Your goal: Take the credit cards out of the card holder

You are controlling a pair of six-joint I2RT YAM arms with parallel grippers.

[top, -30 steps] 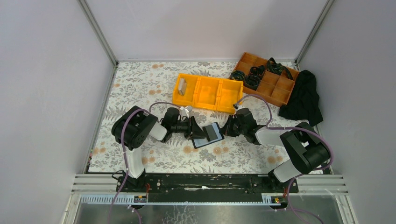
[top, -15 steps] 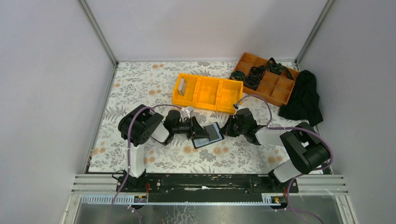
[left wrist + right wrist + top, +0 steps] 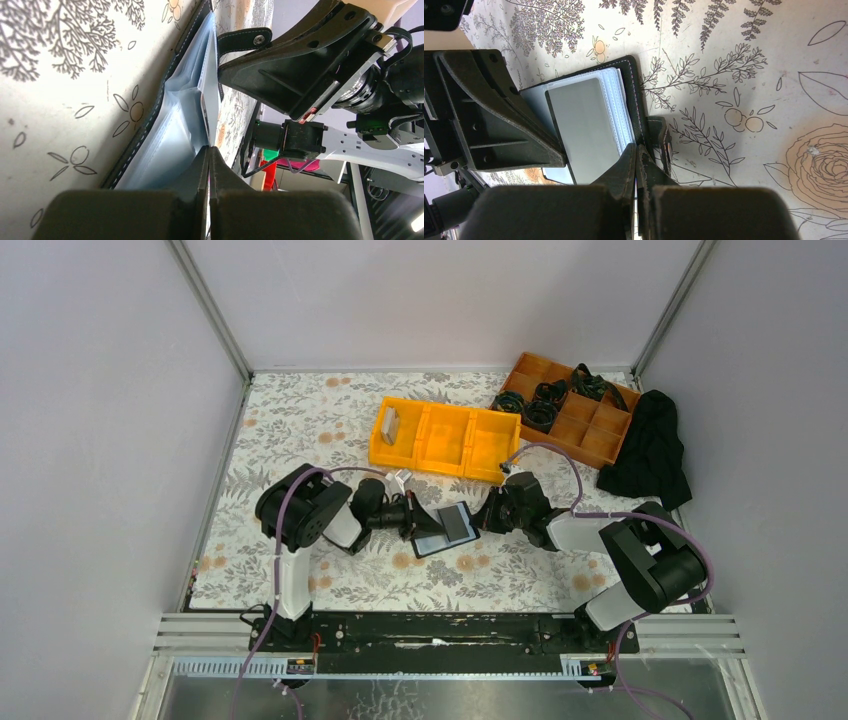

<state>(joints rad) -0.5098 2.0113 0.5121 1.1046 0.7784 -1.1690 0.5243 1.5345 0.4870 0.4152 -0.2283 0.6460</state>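
The open card holder (image 3: pixel 447 528) lies between the left tool (image 3: pixel 209 150) and right tool (image 3: pixel 636 148), each pinched shut on its edge.

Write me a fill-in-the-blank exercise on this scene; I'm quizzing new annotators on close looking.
1. The card holder lies ___ on the floral tablecloth.
2. The yellow bin has ___ compartments.
3. In the top view, a grey card stands in the bin's ___ compartment.
4. The left gripper and the right gripper are both ___.

Missing words: open; three; leftmost; shut.
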